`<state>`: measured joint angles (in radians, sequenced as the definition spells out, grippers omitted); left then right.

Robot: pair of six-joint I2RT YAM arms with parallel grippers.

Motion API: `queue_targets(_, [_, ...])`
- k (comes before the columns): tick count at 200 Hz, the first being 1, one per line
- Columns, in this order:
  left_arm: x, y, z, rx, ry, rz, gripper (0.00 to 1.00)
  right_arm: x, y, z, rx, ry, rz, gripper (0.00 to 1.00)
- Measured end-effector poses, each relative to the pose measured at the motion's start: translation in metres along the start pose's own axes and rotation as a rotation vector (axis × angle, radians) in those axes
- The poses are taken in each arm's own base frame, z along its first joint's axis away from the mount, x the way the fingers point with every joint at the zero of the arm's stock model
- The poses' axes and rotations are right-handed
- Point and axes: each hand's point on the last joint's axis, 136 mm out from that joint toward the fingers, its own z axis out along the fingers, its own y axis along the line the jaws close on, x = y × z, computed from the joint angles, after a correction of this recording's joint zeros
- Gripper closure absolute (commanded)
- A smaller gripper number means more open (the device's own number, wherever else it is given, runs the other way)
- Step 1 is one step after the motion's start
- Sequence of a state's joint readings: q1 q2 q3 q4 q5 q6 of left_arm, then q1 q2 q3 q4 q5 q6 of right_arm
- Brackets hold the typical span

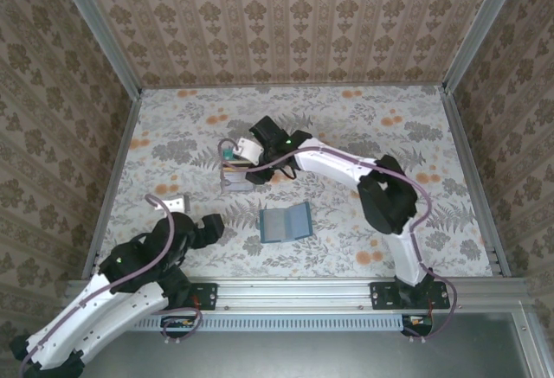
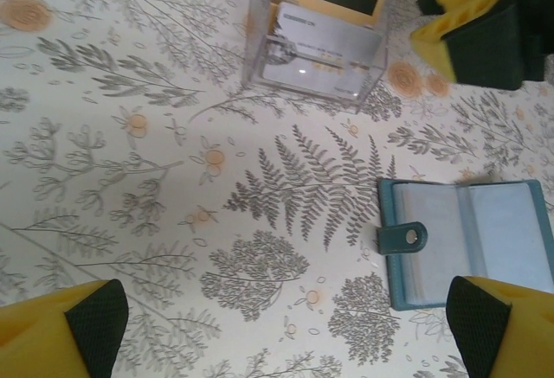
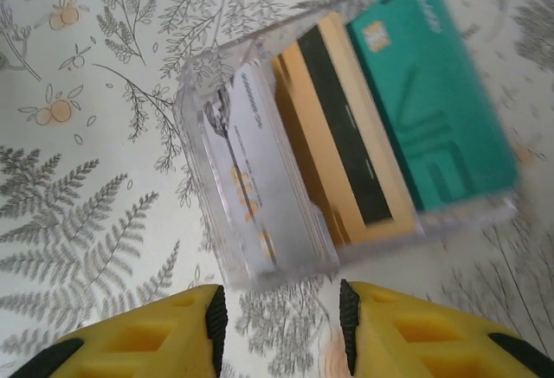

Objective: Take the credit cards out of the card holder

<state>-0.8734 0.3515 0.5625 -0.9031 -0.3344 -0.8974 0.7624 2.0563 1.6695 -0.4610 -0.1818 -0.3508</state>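
Right claw [image 3: 280, 330] stands partly open: we see its two yellow fingers [image 3: 182, 339] apart at the bottom of the right wrist view, with bare table between them and nothing gripped. It hovers just at the near edge of the clear tray [image 3: 208, 84], which sits on the patterned table [image 1: 389, 136] left of centre in the top view.

We find the credit cards inside this tray, not in the card holder. The teal card [image 3: 437, 101] lies at the tray's right side in the right wrist view, somewhat blurred, its top end reaching past the tray's far wall. The orange-yellow card [image 3: 363, 136] sits just beside it, partly under it, with a dark stripe running along its length. A pale grey card [image 3: 251, 188] lies at the left. All three have their long axes roughly parallel, running from the tray's far wall toward the claw.

The card holder [image 1: 286, 222] lies opened flat on the table, apart from the tray and nearer the arm bases. Its blue-grey inside faces up. Its long axis runs left to right in the top view, slightly tilted, with the fold crossing it. In the left wrist view its clasp tab [image 2: 403, 238] projects from the holder's left edge.

Left claw [image 2: 286, 317] is spread wide and holds nothing; it hangs above the table left of the card holder.
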Motion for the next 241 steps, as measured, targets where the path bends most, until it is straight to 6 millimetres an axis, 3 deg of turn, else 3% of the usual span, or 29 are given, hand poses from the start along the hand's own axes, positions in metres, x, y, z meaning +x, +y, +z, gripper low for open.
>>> queue_targets(36, [0.010,-0.020,0.023,0.037,0.068,0.005,0.14,-0.001,-0.003,-0.047,0.082,-0.115,0.222,0.58])
queue_targets(63, [0.014,-0.041,0.039,0.079,0.114,0.002,0.23,0.027,0.005,-0.065,0.103,-0.135,0.391,0.56])
queue_targets(121, [0.036,-0.085,0.073,0.155,0.222,0.051,0.44,0.128,0.035,-0.078,0.135,-0.038,0.674,0.58])
queue_targets(154, [0.055,-0.100,0.089,0.151,0.283,0.102,0.52,0.167,0.046,-0.082,0.155,0.002,0.771,0.61])
queue_targets(171, [0.060,-0.104,0.098,0.148,0.296,0.106,0.53,0.186,0.053,-0.081,0.158,0.030,0.810,0.68])
queue_targets(201, [0.069,-0.108,0.108,0.142,0.321,0.114,0.59,0.207,0.060,-0.074,0.158,0.059,0.864,0.72])
queue_targets(241, [0.074,-0.111,0.115,0.141,0.335,0.118,0.65,0.208,0.063,-0.065,0.131,0.054,0.901,0.81])
